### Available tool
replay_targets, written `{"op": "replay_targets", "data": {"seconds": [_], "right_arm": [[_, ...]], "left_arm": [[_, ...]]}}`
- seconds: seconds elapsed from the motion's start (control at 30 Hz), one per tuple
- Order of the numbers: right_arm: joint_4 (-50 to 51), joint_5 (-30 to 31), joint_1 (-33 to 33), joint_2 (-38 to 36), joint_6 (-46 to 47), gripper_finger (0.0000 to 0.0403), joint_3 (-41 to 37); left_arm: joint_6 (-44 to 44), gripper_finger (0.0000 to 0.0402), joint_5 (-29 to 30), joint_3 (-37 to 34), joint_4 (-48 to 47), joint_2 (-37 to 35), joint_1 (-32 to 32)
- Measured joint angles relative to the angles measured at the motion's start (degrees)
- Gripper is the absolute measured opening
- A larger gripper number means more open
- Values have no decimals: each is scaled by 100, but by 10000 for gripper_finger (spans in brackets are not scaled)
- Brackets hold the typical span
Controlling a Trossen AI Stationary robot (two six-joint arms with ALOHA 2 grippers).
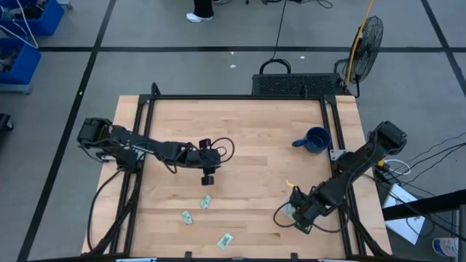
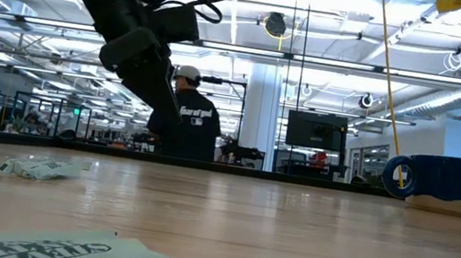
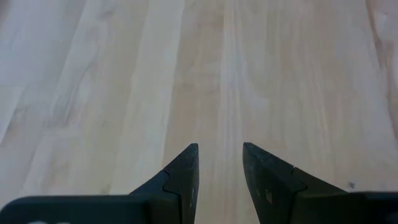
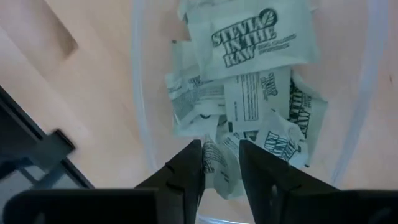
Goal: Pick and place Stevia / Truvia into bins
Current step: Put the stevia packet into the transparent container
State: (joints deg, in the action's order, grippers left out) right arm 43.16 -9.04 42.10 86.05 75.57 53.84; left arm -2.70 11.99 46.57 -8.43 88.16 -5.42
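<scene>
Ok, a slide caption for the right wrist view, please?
Right gripper, fingers slightly apart, poised over the clear bin piled with Stevia sachets.

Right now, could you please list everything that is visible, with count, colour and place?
Loose Stevia sachets: three, pale green and white, on the table's front part.
Binned sachets: a pile, count unclear, inside the clear bin, front right.
Mug: one, dark blue, right side.
Table: one, light wood.
Fan: one, black, floor beyond the table.
Person: one, dark clothes, in the room behind.
Left gripper: open, above bare wood.
Right gripper: open, over the bin.
</scene>
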Motion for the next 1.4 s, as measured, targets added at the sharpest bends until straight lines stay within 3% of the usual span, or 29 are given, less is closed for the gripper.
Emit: {"op": "replay_targets", "data": {"seconds": [0.23, 0.43, 0.57, 0.83, 0.97, 1.27, 1.4], "right_arm": [[-2, -75, -84, -125, 291, 105, 4], [71, -739, -84, -128, 321, 105, 7], [64, -449, -126, -128, 302, 105, 7], [437, -461, -220, -126, 409, 105, 7], [588, -341, -229, -126, -170, 105, 7], [-208, -260, -148, -126, -658, 85, 4], [-220, -162, -149, -126, -423, 81, 4]], "left_arm": [[0, 131, 0, 0, -31, 0, 31], [-2, 131, -9, 0, -44, 0, 31], [-2, 131, -7, 0, -48, 0, 31], [-8, 131, -2, 0, -134, 0, 31], [-44, 131, 1, 0, -183, 0, 31], [-85, 131, 9, 0, -211, 0, 31], [-26, 131, 34, 0, -209, 0, 36]]}}
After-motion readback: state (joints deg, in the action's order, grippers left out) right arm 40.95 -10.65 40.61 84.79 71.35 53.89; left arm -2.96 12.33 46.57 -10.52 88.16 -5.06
